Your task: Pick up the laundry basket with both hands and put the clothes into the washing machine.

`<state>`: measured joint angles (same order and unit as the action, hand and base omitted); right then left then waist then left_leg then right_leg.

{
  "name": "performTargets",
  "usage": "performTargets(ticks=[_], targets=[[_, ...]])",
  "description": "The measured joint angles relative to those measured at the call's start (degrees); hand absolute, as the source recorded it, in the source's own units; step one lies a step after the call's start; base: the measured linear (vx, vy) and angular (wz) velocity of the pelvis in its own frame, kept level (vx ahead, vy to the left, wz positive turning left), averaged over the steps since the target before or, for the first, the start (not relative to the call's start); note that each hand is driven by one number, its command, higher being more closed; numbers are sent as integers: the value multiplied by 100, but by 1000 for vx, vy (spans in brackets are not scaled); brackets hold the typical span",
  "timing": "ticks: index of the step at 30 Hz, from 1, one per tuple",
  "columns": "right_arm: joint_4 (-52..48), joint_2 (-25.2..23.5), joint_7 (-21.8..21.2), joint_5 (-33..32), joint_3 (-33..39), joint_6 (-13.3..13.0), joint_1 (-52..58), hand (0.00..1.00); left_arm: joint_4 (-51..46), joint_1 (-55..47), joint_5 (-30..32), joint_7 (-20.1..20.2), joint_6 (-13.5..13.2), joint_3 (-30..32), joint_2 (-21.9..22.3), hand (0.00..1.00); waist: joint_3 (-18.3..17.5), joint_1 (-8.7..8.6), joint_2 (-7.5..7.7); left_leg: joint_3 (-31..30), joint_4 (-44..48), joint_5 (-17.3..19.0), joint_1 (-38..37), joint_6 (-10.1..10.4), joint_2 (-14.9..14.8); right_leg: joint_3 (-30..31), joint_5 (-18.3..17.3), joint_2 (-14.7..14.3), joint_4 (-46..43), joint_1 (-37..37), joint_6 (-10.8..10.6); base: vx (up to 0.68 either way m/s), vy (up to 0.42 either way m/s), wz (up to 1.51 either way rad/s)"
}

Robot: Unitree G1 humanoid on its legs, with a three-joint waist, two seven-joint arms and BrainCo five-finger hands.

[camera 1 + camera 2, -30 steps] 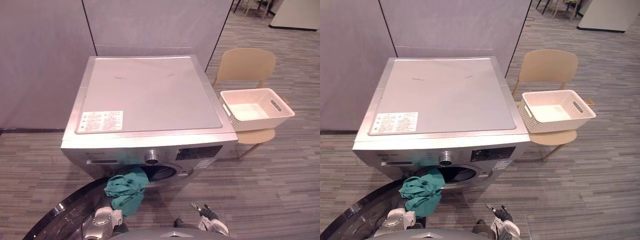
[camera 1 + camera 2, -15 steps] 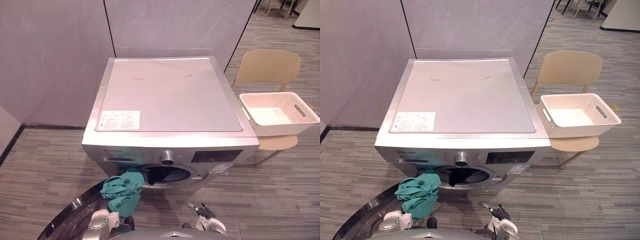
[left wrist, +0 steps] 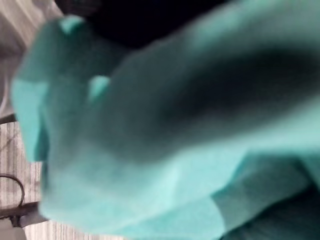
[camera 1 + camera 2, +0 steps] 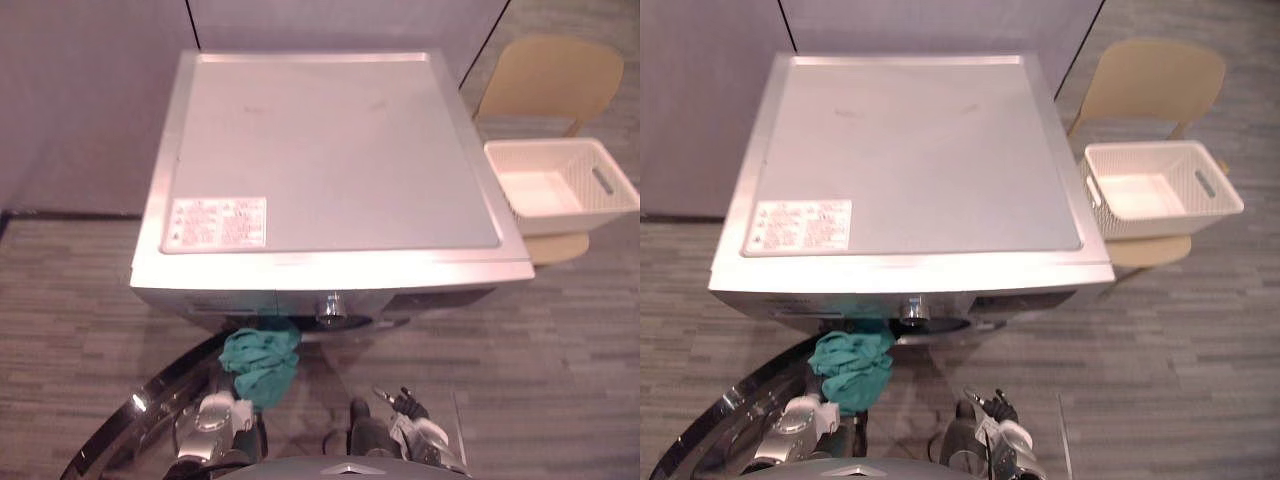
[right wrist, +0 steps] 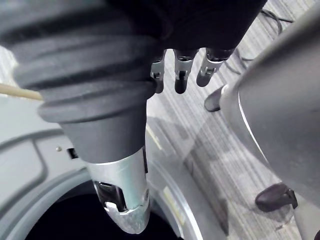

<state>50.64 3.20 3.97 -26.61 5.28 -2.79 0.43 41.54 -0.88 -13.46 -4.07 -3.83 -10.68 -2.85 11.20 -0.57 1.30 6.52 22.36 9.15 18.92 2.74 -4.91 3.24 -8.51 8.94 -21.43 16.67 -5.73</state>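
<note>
A teal cloth (image 4: 261, 358) hangs bunched at the front of the silver washing machine (image 4: 330, 150), just under its control knob and at the mouth of the drum. My left hand (image 4: 214, 412) is right below the cloth, and the cloth (image 3: 165, 125) lies close against that hand's wrist camera and covers it. Lower right of the drum opening, my right hand (image 4: 412, 428) hangs with relaxed fingers (image 5: 180, 75) and a straight thumb (image 5: 122, 200), holding nothing. The white laundry basket (image 4: 560, 185) stands empty on a beige chair (image 4: 550, 75) to the right of the machine.
The machine's round door (image 4: 120, 440) stands open at the lower left, next to my left arm. The dark drum opening (image 5: 55, 220) shows beside my right thumb. Grey partition walls stand behind the machine, with striped carpet (image 4: 560, 340) all round.
The whole picture has shifted and now looks more steeply down on the machine: the camera moved. The cloth stays at the drum mouth above my left hand. My right hand stays low.
</note>
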Motion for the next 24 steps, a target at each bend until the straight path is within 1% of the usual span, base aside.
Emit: performTargets(ticks=[1, 2, 3, 4, 5, 6, 7, 8, 9, 11, 12, 13, 14, 16, 17, 19, 22, 24], targets=[[-74, 9, 2, -3, -32, -8, -28, 0, -44, 69, -1, -4, 0, -35, 5, 100, 92, -7, -13, -1, 240, 104, 130, -6, -27, 22, -76, -5, -170, 101, -41, -194, 51, -16], [-201, 23, 11, -9, -93, -21, -71, 0, -114, 187, 1, -5, 0, -117, 15, 100, 176, -5, -34, -22, 679, 323, 446, -12, -93, 95, -258, -55, -582, 424, -57, -225, 54, -10], [-340, 26, 30, -45, -235, -91, -94, 0, -239, 280, 7, -13, 0, -147, 8, 100, 203, -20, -39, -21, 1112, 512, 833, -18, -171, 113, -457, -84, -1025, 818, -52, -225, 47, -8], [-429, 25, 33, -64, -284, -107, -109, 0, -282, 363, 11, -19, -2, -194, 6, 100, 253, -23, -39, -35, 1299, 613, 985, -18, -193, 124, -547, -94, -1228, 983, -43, -219, 24, -4], [-575, 21, 37, -100, -360, -118, -174, 0, -296, 521, 14, -27, -2, -336, 8, 100, 367, 14, -41, -57, 1636, 738, 1253, 7, -243, 162, -697, -122, -1601, 1281, -30, -163, 5, -7], [-639, 27, 46, -127, -413, -124, -196, 0, -297, 583, 18, -28, -1, -399, 12, 100, 385, 16, -45, -67, 1771, 782, 1387, 11, -264, 185, -754, -136, -1757, 1420, -29, -168, -3, -5], [-766, 21, 58, -240, -480, -183, -252, 0, -302, 738, 31, -39, 2, -583, 19, 100, 447, 2, -46, -109, 2047, 865, 1669, 27, -278, 228, -878, -152, -2084, 1729, -40, -107, -13, 1], [-896, 19, 145, -300, -510, -220, -340, 0, -303, 863, 62, -49, 15, -731, 51, 100, 568, -20, -67, -163, 2280, 945, 1869, 41, -306, 236, -966, -183, -2315, 1917, -29, -92, -14, -1], [-957, 16, 181, -341, -514, -233, -369, 0, -303, 927, 109, -52, 24, -797, 76, 100, 615, -16, -72, -187, 2398, 980, 1974, 49, -333, 246, -998, -216, -2416, 2015, -33, -71, -17, -10], [-1196, -6, 297, -564, -567, -333, -523, 0, -303, 1266, 191, -62, 50, -1081, 129, 100, 763, 4, -73, -225, 2870, 1084, 2437, 44, -472, 274, -1113, -322, -2879, 2474, -56, -50, -29, -9], [-1246, -5, 307, -595, -587, -364, -576, 0, -303, 1372, 242, -63, 55, -1124, 151, 100, 795, 8, -63, -236, 2980, 1126, 2554, 51, -492, 285, -1147, -335, -2998, 2592, -79, -36, -29, -6], [-1434, 10, 375, -731, -647, -397, -671, 0, -303, 1621, 256, -80, 70, -1207, 196, 100, 907, 24, -67, -263, 3184, 1192, 2734, 63, -528, 306, -1207, -361, -3212, 2792, -123, -37, -30, -12], [-1592, -5, 417, -798, -717, -432, -782, 0, -303, 1864, 258, -111, 85, -1224, 239, 100, 1021, 37, -60, -276, 3344, 1253, 2853, 75, -584, 370, -1262, -419, -3396, 2945, -118, -36, -29, -17], [-1810, -49, 418, -915, -756, -475, -872, 0, -303, 2162, 253, -199, 88, -1214, 279, 100, 1127, 57, -66, -255, 3496, 1311, 2977, 90, -636, 410, -1297, -458, -3569, 3124, -148, -43, -26, -20], [-1922, -109, 423, -972, -866, -507, -944, 0, -303, 2437, 245, -300, 91, -1178, 285, 100, 1166, 47, -54, -238, 3582, 1328, 3116, 95, -691, 454, -1312, -530, -3668, 3294, -158, -47, -23, -19], [-2051, -177, 436, -1026, -930, -519, -967, 0, -303, 2705, 234, -410, 90, -1108, 313, 100, 1177, 53, -52, -206, 3645, 1337, 3255, 102, -757, 481, -1313, -585, -3744, 3466, -158, -49, -34, -17], [-2127, -287, 486, -1068, -958, -631, -1038, 0, -308, 3173, 50, -668, 89, -610, 415, 100, 1244, 31, -46, -181, 3771, 1382, 3458, 154, -882, 562, -1304, -737, -3840, 3734, -148, -56, -28, -23], [-2313, -300, 504, -1180, -960, -737, -1036, 0, -308, 3611, -299, -908, 86, -135, 369, 100, 1298, -9, -37, -170, 3888, 1421, 3667, 172, -1023, 581, -1262, -869, -3893, 3957, -123, -60, -18, -30]])
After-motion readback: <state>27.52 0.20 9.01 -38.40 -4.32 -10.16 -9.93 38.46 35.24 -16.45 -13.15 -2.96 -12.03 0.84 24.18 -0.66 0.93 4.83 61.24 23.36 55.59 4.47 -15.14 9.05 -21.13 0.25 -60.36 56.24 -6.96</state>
